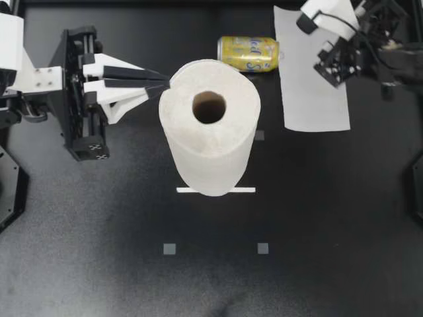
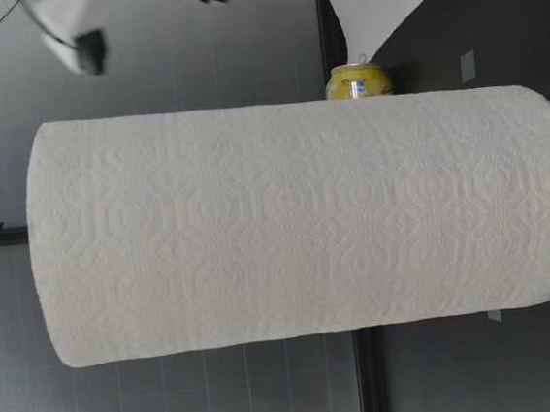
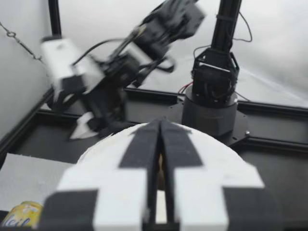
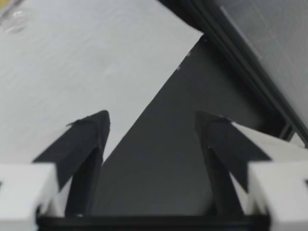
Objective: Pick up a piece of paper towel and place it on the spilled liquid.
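Towel sheet (image 1: 310, 99) lies flat on desk (image 1: 132, 231): white, rectangular, smooth (just beside yellow can (image 1: 249, 53)). Right hand (image 1: 332, 66) above its edge, fingers apart. Left hand (image 1: 162, 80) fingers together at top rim of roll (image 1: 211, 145).

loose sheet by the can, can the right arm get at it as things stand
Probably yes. My right gripper hangs open over the loose sheet, which lies flat with only a clear, shiny patch on it by the can. The can and the roll are off to the side.
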Tool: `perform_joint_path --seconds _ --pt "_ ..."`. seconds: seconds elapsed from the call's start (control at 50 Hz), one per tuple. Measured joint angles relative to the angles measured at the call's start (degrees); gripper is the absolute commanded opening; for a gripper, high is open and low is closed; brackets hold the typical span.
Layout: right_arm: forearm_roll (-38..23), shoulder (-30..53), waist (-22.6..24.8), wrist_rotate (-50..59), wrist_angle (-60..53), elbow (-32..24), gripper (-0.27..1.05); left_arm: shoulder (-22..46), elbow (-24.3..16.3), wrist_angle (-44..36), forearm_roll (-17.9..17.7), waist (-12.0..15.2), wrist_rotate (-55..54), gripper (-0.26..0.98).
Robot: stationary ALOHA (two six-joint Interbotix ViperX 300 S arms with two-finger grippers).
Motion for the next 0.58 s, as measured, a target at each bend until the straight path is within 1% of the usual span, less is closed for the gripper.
perform_joint_path --seconds 0.18,0.28,0.42,0.52,0.58 --pt "6.06 -4.22 8.61 -1.32 7.47 0.18 0.68 -1.41 1.23 0.09 0.0 0.0 -0.09 0.09" --pt "9.76 -5.63 13.01 -1.32 9.76 0.09 0.66 -2.11 1.58 0.44 0.0 0.0 -0.09 0.09" --pt "14.24 -8.35 18.46 -0.79 9.76 -0.7 0.58 -2.72 1.67 1.49 0.0 -0.62 -0.09 0.09" --pt "15.64 -12.57 21.97 0.79 7.73 -1.49 0.51 -2.99 1.67 1.58 0.09 -1.05 -0.09 0.09" --pt "15.91 -15.73 23.03 1.85 7.12 -1.49 0.47 -2.99 1.67 1.58 0.09 -1.05 -0.09 0.09"
